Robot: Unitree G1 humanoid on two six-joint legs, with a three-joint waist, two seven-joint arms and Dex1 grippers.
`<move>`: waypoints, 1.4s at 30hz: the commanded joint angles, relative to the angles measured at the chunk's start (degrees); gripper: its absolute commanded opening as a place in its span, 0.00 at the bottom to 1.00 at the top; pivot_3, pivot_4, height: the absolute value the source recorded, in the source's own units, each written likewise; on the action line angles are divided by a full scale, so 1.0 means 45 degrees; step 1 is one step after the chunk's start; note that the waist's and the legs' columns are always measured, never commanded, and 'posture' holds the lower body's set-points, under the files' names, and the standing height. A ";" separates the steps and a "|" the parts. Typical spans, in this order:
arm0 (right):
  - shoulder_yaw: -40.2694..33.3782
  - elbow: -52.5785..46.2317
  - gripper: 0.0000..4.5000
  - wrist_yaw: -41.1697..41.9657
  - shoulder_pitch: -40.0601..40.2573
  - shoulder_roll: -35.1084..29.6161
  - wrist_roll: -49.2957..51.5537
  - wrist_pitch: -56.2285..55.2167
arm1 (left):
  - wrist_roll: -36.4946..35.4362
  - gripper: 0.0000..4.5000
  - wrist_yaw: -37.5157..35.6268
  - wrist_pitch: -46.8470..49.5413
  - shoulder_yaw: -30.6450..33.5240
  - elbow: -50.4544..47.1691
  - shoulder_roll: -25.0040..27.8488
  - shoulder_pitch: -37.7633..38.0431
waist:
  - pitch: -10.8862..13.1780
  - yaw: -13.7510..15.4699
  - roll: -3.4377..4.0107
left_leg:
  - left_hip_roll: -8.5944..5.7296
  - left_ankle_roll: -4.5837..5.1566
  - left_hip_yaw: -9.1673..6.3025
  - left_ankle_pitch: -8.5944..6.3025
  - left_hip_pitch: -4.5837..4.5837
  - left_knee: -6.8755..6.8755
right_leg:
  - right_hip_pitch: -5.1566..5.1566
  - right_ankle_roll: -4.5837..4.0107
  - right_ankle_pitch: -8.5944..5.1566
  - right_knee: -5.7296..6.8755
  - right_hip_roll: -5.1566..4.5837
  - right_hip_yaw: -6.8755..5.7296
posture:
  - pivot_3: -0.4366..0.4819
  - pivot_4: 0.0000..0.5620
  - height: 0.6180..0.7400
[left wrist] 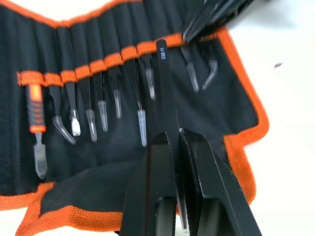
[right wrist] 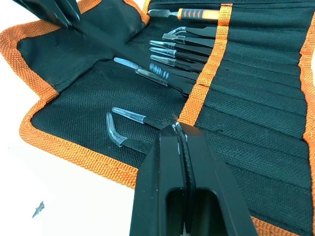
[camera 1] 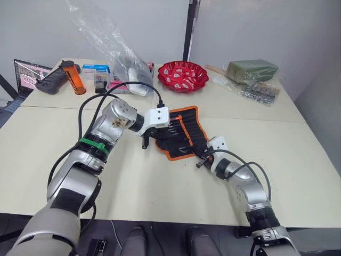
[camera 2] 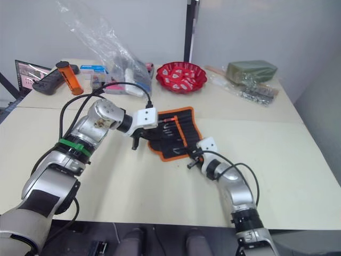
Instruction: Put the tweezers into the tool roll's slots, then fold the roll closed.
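The tool roll lies unfolded on the table between my arms, black with orange binding and an orange inner stripe. Several tweezers with clear tip caps sit in its slots. My left gripper hovers over the roll's lower flap, shut on one black tweezers marked ESD-11 whose upper end reaches the stripe. My right gripper is shut, its tips resting on the orange stripe near the roll's end, beside two tweezers, one of them bent. I cannot tell whether it pinches the fabric.
An orange-handled tool sits in the roll's end slot. Behind the roll stand a red bowl, a plastic bag, an orange bottle, a power strip and a green pack.
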 commanded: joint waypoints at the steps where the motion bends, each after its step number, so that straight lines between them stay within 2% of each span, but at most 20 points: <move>1: -0.0277 0.0436 0.00 -0.0555 0.0338 -0.0146 -0.0276 0.0510 | 0.0447 0.00 0.0009 -0.0274 -0.0015 0.0222 -0.0161 -0.0344 | 0.0001 -0.0001 0.0001 | 0.0000 0.0000 -0.0001 0.0000 -0.0002 0.0000 | -0.0001 0.0001 0.0001 0.0000 0.0001 -0.0001 | 0.48 0.27 1.00; 17: -0.0202 0.0310 0.00 -0.0511 0.0412 -0.0204 -0.0250 0.0633 | 0.0718 0.00 0.1106 -0.0702 0.0484 0.1949 -0.1727 -0.0715 | 0.0001 0.0028 0.0001 | -0.0007 0.0002 -0.0011 0.0002 -0.0003 0.0007 | 0.0006 0.0018 0.0008 0.0007 0.0000 -0.0002 | 0.48 0.27 1.00; 29: -0.0136 -0.0282 0.00 -0.0662 0.0927 -0.0144 -0.0212 0.0866 | 0.1048 0.00 0.1918 -0.2056 0.0507 0.4296 -0.3105 -0.1383 | 0.0001 0.0095 0.0002 | -0.0017 0.0002 -0.0022 0.0001 -0.0012 0.0008 | 0.0007 0.0032 0.0002 0.0005 -0.0001 -0.0006 | 0.48 0.27 1.00; 35: -0.0110 -0.0696 0.00 -0.0762 0.1211 -0.0091 -0.0161 0.1049 | 0.1067 0.00 0.2671 -0.3144 0.1024 0.5890 -0.4019 -0.1776 | 0.0001 0.0120 0.0001 | -0.0020 0.0002 -0.0028 0.0001 -0.0016 0.0008 | 0.0008 0.0035 0.0001 0.0005 -0.0001 -0.0009 | 0.48 0.27 1.00; 42: -0.0116 -0.0930 0.00 -0.0899 0.1402 -0.0069 -0.0151 0.1147 | 0.1186 0.00 0.3045 -0.3703 0.1430 0.6964 -0.4453 -0.2133 | 0.0001 0.0133 0.0001 | -0.0025 0.0002 -0.0033 0.0001 -0.0016 0.0008 | 0.0010 0.0038 0.0000 0.0005 -0.0003 -0.0010 | 0.48 0.27 1.00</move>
